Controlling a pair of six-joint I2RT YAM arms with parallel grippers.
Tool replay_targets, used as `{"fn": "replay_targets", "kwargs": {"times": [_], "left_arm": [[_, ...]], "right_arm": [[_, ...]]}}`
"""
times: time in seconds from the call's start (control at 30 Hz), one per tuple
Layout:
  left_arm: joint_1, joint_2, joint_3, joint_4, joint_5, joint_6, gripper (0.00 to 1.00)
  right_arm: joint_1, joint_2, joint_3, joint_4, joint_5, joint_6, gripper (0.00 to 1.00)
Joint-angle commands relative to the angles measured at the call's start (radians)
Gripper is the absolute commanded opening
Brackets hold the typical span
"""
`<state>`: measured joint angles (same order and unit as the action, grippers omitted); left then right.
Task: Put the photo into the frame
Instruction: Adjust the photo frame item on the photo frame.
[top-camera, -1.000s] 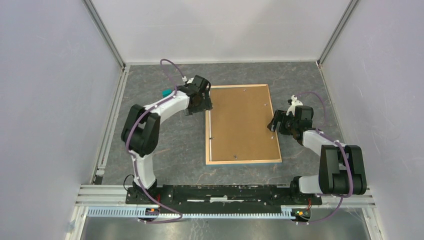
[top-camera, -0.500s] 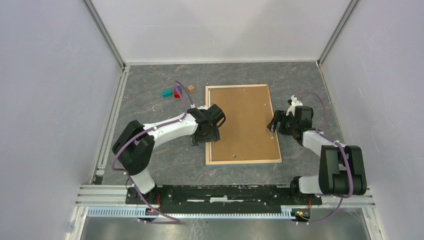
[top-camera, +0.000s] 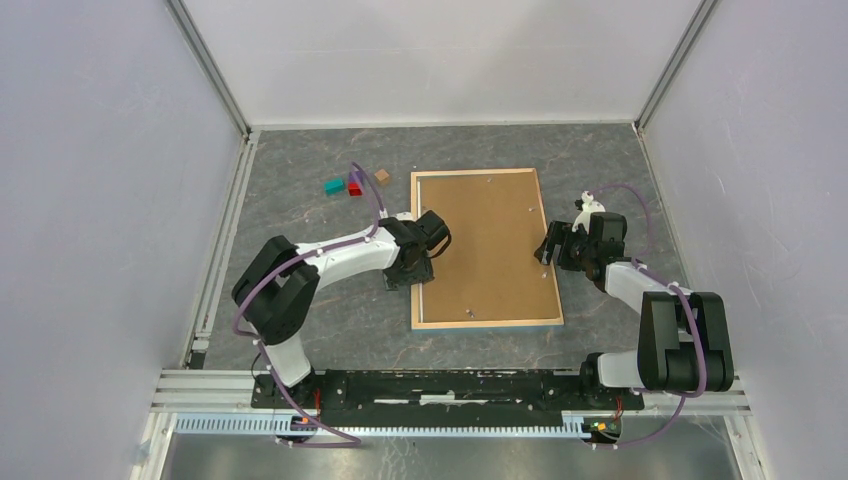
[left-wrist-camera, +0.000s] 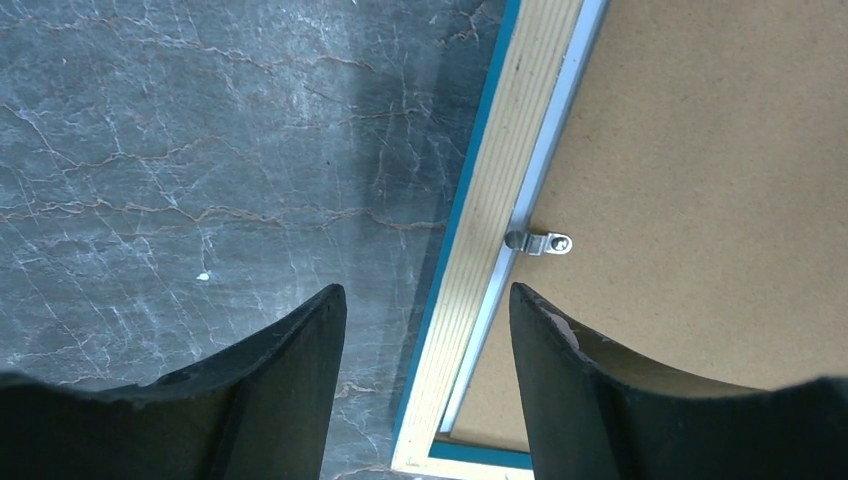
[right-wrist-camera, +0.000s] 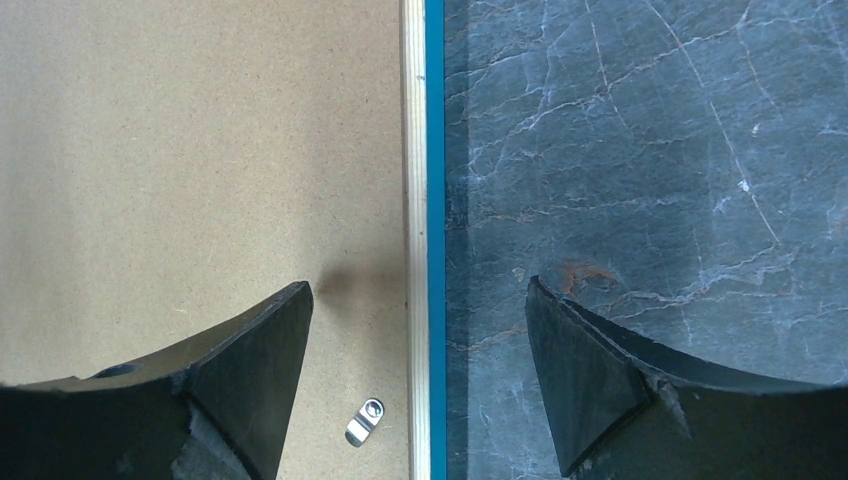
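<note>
Frame (top-camera: 487, 324) lies face down mid-table, board (top-camera: 485, 240) seated, photo unseen, your left gripper (left-wrist-camera: 428, 300) and right gripper (right-wrist-camera: 418, 290) gaping astride its side rails: clip work, I'd judge, so next set a fingertip precisely on the left clip (left-wrist-camera: 540, 241).

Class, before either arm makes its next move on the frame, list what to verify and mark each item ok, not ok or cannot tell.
1. Left gripper open, astride the frame at its left rail: ok.
2. Right gripper open, astride the right rail: ok.
3. Frame lying flat, back up: ok.
4. Backing board out of the frame: not ok, it sits inside.
5. Photo located: cannot tell, no view shows it.
6. Clip beside the left rail released: cannot tell.
</note>
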<state>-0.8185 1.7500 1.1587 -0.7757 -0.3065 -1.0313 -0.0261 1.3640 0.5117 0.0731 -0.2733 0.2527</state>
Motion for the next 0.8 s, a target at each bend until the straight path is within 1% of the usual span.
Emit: {"fn": "replay_targets", "kwargs": {"times": [0.0,0.37,0.63,0.77], "left_arm": [[0.003,0.022,0.017,0.026,-0.056,-0.034,0.67],[0.018,0.049,0.035,0.071,-0.085,-0.003,0.66],[0.03,0.062,0.038,0.123,-0.07,0.019,0.66],[0.03,0.056,0.041,0.166,-0.061,0.061,0.66]], "right_arm": [[0.008,-0.01,-0.013,-0.001,-0.016,-0.016,0.84],[0.01,-0.001,-0.017,0.005,-0.023,-0.016,0.83],[0.013,0.0,-0.011,0.004,-0.028,-0.016,0.82],[0.018,0.003,-0.012,0.004,-0.032,-0.019,0.82]]}}
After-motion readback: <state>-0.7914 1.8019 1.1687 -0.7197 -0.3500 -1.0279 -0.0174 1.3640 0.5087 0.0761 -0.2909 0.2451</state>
